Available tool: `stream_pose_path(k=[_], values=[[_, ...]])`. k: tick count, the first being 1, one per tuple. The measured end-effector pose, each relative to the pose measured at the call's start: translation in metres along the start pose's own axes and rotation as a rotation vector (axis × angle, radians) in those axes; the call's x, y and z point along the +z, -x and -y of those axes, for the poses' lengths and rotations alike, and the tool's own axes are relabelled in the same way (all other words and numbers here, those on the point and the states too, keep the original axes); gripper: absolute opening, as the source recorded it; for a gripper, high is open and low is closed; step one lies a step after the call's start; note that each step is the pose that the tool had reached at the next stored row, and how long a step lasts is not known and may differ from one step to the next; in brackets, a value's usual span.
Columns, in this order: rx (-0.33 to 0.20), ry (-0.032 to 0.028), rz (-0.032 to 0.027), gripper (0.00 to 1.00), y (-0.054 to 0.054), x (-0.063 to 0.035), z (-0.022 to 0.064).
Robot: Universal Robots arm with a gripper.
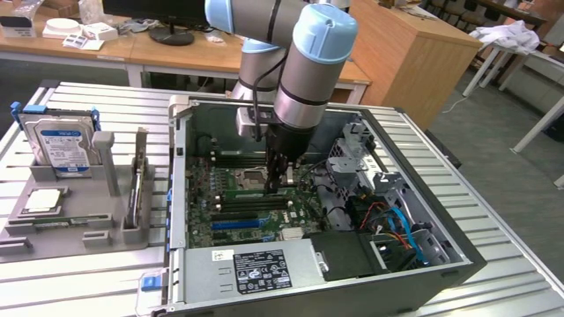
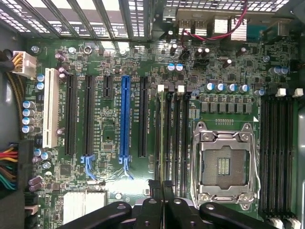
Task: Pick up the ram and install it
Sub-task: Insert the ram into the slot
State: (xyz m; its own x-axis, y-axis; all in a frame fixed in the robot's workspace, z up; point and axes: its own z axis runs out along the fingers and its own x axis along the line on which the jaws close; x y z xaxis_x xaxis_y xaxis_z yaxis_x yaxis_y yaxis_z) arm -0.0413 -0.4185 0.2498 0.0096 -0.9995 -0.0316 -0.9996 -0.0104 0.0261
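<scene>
Arm is reaching down into the open computer case (image 1: 458,261), which lies on the slatted tabletop (image 1: 79,284). Gripper (image 1: 279,189) sits low over the motherboard (image 2: 107,129).

Jaws: closed, the two fingers meeting edge to edge.

The ram (image 1: 253,195) stands on edge in a memory slot, between the empty processor socket (image 2: 223,164) and the blue expansion slot (image 2: 125,119). In the wrist view we see it edge-on (image 2: 162,138), running straight out from the gripper (image 2: 162,187).

The fingertips are at its upper edge. We cannot tell whether they pinch the stick or only bear on it.

Outside the case, towards the exterior view's left, the hard drive (image 1: 63,142) stands upright in a grey holder (image 1: 75,221).
</scene>
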Motion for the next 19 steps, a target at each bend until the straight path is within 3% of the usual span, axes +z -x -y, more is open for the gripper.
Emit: stream_pose_path(k=[19], values=[[0.000,0.0001,-0.0001,0.12,-0.0006,0.0074,0.0002]])
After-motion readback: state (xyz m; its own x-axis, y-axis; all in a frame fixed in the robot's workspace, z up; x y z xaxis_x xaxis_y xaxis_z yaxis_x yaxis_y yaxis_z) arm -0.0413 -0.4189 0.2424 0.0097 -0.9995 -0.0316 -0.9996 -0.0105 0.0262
